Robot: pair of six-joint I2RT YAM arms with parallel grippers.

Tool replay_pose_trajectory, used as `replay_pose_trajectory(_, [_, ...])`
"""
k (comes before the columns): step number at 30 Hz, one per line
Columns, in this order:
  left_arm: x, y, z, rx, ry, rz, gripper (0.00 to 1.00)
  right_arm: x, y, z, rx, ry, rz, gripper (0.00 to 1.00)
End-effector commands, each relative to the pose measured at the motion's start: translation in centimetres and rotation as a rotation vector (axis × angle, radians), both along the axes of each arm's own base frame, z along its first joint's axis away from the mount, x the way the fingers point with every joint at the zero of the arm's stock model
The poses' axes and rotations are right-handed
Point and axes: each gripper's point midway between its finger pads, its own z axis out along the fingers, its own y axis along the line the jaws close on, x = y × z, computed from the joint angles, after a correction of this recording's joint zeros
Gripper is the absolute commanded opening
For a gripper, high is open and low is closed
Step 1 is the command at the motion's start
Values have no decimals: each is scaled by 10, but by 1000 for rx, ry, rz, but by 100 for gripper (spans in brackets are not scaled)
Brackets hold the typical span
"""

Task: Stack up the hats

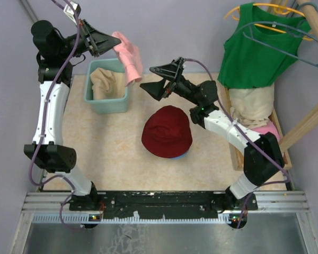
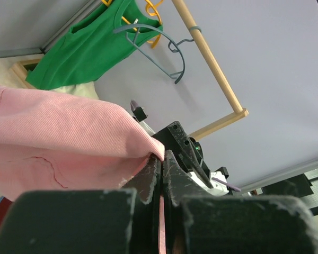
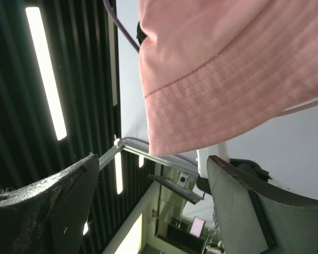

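Observation:
My left gripper (image 1: 110, 45) is raised above the teal basket and is shut on the edge of the pink hat (image 1: 128, 56), which hangs limp from it. In the left wrist view the fingers (image 2: 163, 154) pinch the pink fabric (image 2: 58, 137). My right gripper (image 1: 146, 78) stands open just right of the hanging hat, pointing at it. Seen from the right wrist, the pink brim (image 3: 228, 69) hangs above the gap of that gripper (image 3: 152, 159), with nothing between the fingers. The dark red hat (image 1: 167, 132) lies mid-table on the blue hat (image 1: 178, 156). The beige hat (image 1: 103, 81) sits in the basket.
The teal basket (image 1: 110, 107) stands at the back left. A green tank top (image 1: 254, 47) hangs on a hanger at the back right, over a wooden crate (image 1: 235, 153) holding beige and pink cloth. A wooden pole (image 1: 307, 119) slants along the right edge.

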Motion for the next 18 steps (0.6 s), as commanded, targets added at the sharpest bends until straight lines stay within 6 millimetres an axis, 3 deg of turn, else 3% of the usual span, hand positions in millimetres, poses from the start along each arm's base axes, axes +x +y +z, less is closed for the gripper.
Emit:
replay_pose_trajectory(1, [-15,-3,12,-1,-69,-22,0,-14,3,40,114,-34,21,82])
replay_pose_trajectory(9, [-20,-3,11,-9,-69,-37,0,-8,15,32,101,-8,13,81])
replay_pose_trajectory(18, [-35,-6,15,-34,-72,-74,0,15,26,16,80,31,-53,71])
